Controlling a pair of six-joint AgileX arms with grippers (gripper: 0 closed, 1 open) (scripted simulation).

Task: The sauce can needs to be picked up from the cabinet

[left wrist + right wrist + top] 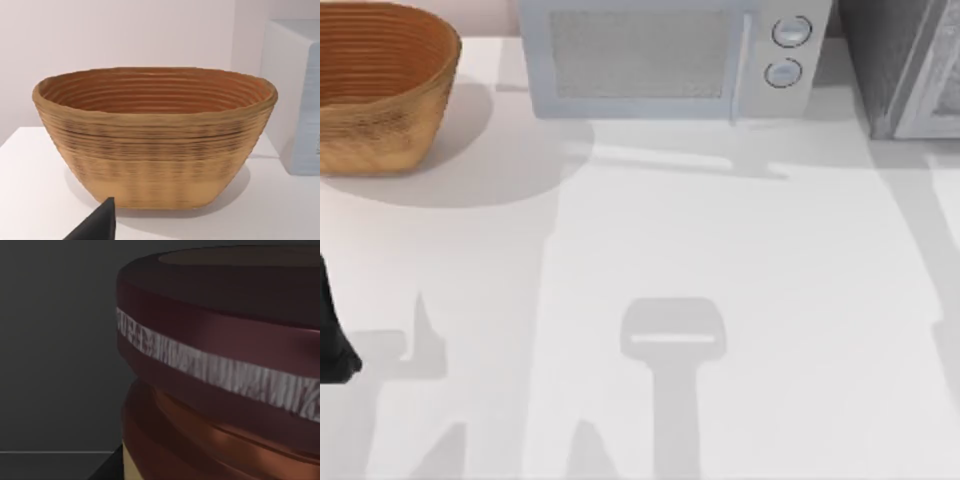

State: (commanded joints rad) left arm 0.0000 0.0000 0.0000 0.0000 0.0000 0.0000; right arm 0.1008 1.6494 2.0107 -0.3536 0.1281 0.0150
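The sauce can (220,365) looms very close in the right wrist view: a brownish flat top, a dark maroon band with a pale grey stripe, and a reddish-brown body below. It stands inside the cabinet's dark interior (55,350). From above, the cabinet (900,60) is a dark grey speckled box with a paler framed panel at the table's far right corner. A dark part of my right gripper (107,467) sits right beside the can's base. My left gripper (97,224) is parked at the left side of the table, where the left arm (332,340) crosses the table's edge.
A large woven basket (380,80) stands at the far left, directly before the left wrist camera as the basket (155,140). A light grey microwave (670,55) with two round knobs sits at the back centre, between basket and cabinet. Arm shadows fall across the white table (720,230).
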